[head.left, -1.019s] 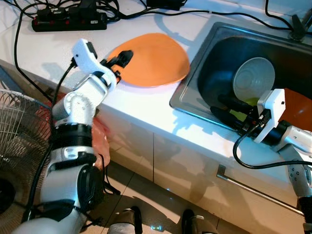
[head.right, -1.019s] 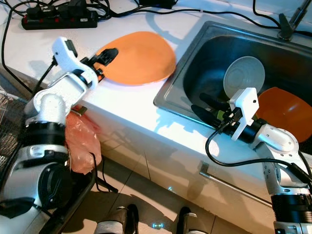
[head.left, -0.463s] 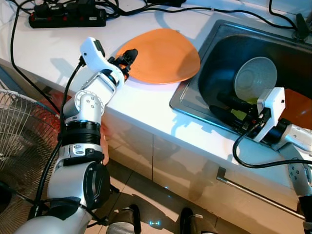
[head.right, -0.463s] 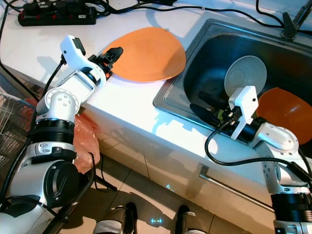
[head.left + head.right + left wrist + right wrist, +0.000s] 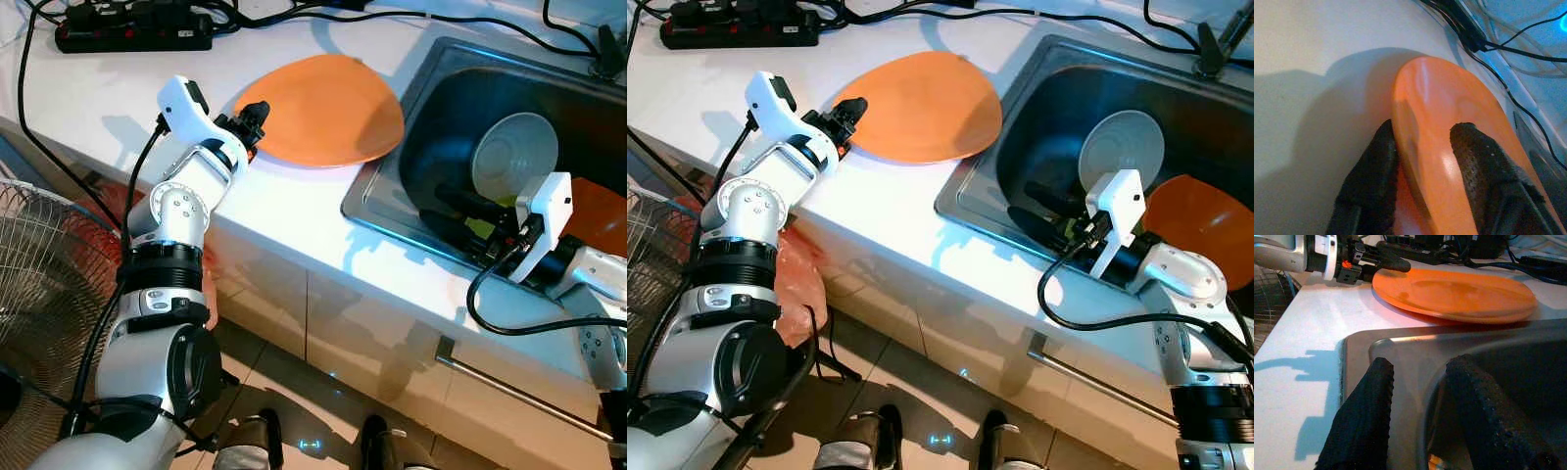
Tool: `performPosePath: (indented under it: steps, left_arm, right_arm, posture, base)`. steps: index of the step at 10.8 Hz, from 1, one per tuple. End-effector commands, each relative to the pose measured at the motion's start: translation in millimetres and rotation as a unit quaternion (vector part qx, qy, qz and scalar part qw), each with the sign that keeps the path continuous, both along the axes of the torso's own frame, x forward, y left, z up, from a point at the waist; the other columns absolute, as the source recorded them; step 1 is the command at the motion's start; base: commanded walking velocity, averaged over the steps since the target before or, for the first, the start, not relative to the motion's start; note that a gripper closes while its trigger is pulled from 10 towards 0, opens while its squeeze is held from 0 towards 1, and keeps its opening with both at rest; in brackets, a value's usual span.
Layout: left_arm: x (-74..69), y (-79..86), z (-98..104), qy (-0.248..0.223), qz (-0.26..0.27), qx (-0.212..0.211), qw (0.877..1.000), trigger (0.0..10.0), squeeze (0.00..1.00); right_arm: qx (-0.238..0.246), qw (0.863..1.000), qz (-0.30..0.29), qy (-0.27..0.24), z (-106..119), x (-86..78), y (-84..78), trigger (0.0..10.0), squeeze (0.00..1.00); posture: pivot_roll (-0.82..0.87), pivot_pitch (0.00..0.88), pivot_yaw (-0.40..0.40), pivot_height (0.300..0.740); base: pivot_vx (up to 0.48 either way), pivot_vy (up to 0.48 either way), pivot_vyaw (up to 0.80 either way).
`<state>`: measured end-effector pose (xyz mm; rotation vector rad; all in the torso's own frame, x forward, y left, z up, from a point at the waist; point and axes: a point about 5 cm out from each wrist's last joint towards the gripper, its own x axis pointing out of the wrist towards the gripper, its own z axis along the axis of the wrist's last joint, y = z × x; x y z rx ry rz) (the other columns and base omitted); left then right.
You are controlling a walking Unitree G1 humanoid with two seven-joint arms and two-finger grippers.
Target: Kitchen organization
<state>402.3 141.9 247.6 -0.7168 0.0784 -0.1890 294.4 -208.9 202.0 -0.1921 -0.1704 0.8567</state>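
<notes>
On the white countertop (image 5: pixel 294 211), the left gripper (image 5: pixel 253 122) is open around the rim of the large flat orange plate (image 5: pixel 328 110) — just beside the steel sink (image 5: pixel 392 186). Inside the sink, the right gripper (image 5: pixel 460 217) hangs, fingers spread — near a pale round bowl (image 5: pixel 514 157).

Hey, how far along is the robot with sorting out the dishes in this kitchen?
Nothing looks finished yet. In hand: nothing yet; the left gripper is open around the rim of the orange plate, which lies on the white counter next to the sink. The right gripper hovers open inside the sink. Left: a white bowl and a second orange dish sit in the sink.
</notes>
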Motion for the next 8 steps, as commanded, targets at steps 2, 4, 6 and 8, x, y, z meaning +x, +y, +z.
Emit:
performPosePath:
  steps: [2,4,6,8]
  left_arm:
    - [1.0,-1.6,0.1,0.004,0.0,0.001,1.0,0.0,0.0]
    - [1.1,-0.8,-0.1,0.003,0.002,-0.001,1.0,0.0,0.0]
    - [1.2,-0.1,-0.4,0.0,0.004,-0.004,1.0,0.0,0.0]
    - [1.2,0.3,1.0,-0.008,0.005,-0.014,1.0,0.0,0.0]
  right_arm:
    - [-0.011,0.999,-0.002,0.032,-12.0,-0.2,-2.3,10.0,0.0]
    - [-0.011,0.999,-0.002,0.033,-12.3,-0.2,-2.5,10.0,0.0]
    - [-0.011,0.999,-0.002,0.033,-12.4,0.3,-2.3,10.0,0.0]
    - [-0.01,0.999,-0.002,0.033,-12.8,0.8,-2.5,10.0,0.0]
  posture:
    - [0.01,0.247,0.026,0.74]
    - [0.01,0.244,0.024,0.74]
    - [0.01,0.242,0.023,0.74]
    - [0.01,0.238,0.021,0.74]
  base:
    - [0.0,0.0,0.0]
    - [0.0,0.0,0.0]
    - [0.0,0.0,0.0]
    - [0.0,0.0,0.0]
